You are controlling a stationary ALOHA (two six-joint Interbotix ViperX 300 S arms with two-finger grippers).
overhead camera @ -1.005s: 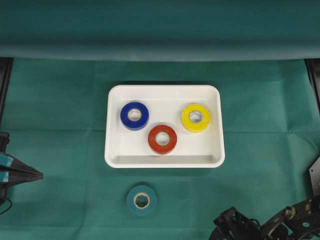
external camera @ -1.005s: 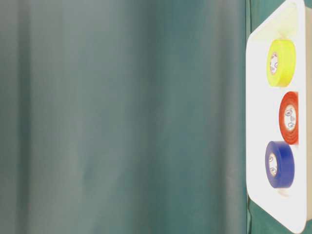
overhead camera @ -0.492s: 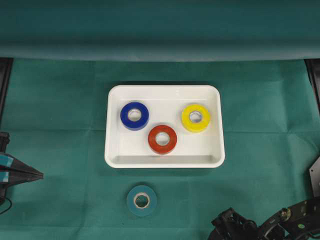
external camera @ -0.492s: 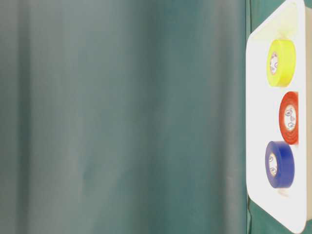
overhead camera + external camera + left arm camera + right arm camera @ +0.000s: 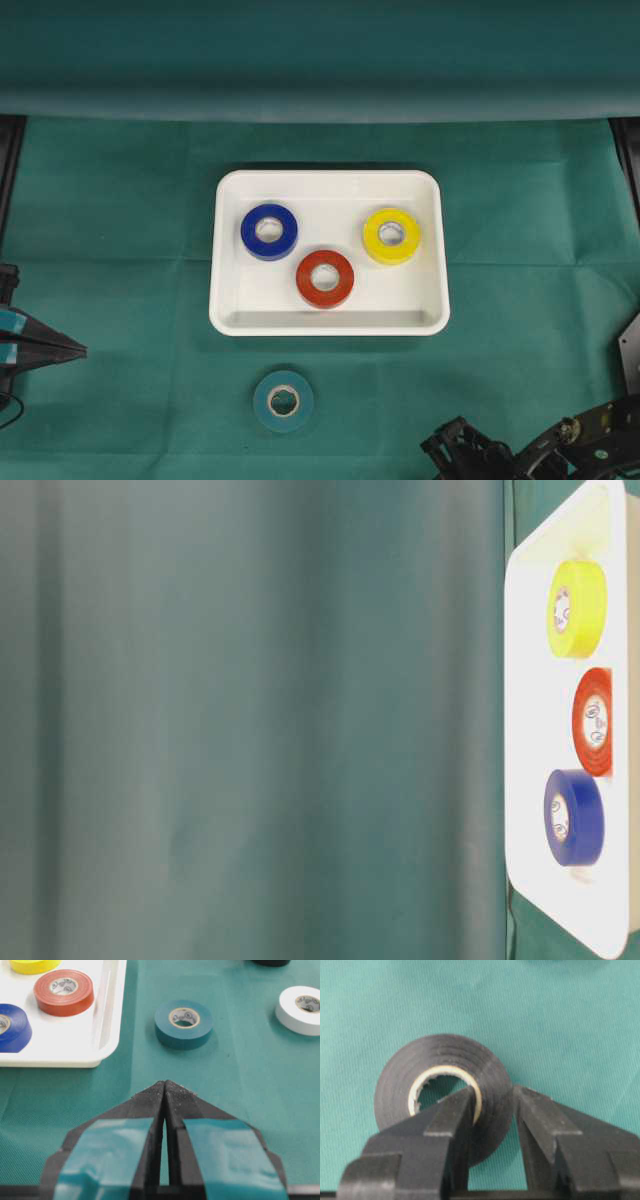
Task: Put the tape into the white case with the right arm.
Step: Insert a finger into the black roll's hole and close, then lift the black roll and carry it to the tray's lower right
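Right gripper [image 5: 492,1097] has just closed; fingers clamped across black tape [image 5: 442,1092] wall, one inside the core. Grasp made; lift toward white case [image 5: 328,322] next. Left gripper [image 5: 165,1091] fingers together

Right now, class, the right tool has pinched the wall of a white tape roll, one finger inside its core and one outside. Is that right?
Only the colour is wrong. The right tool grips a black tape roll, as the right wrist view shows: one finger inside the core, one outside.

Glossy white case [image 5: 329,323] (plastic-looking), matt woven green cloth [image 5: 120,200], matt black tape [image 5: 442,1095]
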